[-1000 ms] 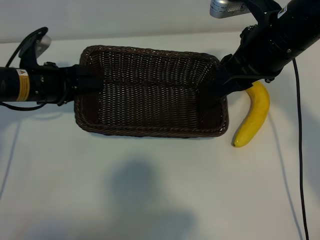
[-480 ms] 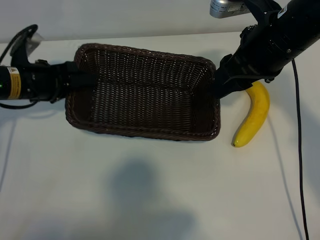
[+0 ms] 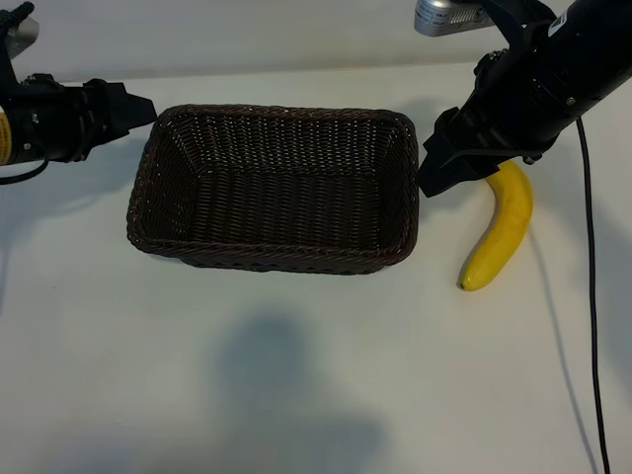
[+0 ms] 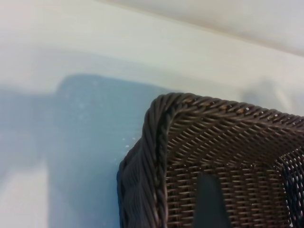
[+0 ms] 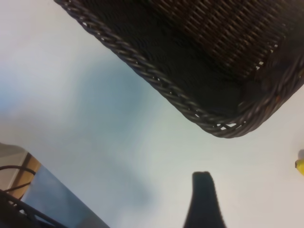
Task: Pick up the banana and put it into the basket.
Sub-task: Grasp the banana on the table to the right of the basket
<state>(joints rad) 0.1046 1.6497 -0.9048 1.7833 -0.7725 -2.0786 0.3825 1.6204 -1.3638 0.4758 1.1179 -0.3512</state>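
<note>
- Right tool (image 3: 432, 183), fingers parted and empty, hovers between basket (image 3: 272, 259) and banana (image 3: 500, 229).
- Shift it over the banana's middle, straddle, then close.
- Left tool (image 3: 138, 107), parted, rises away from the basket's far end.

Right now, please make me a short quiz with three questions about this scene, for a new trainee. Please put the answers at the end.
1. True or false: the banana already lies inside the basket.
2. Which gripper is nearer to the banana? A) left gripper B) right gripper
3. Fill in: the banana lies on the table, on the basket's ____ side in the exterior view.

Key:
1. False. It lies on the table outside the basket, and the basket has nothing in it.
2. B. The right gripper hangs between basket and banana; the left one is by the basket's far left corner. Neither holds anything.
3. Right.
</note>
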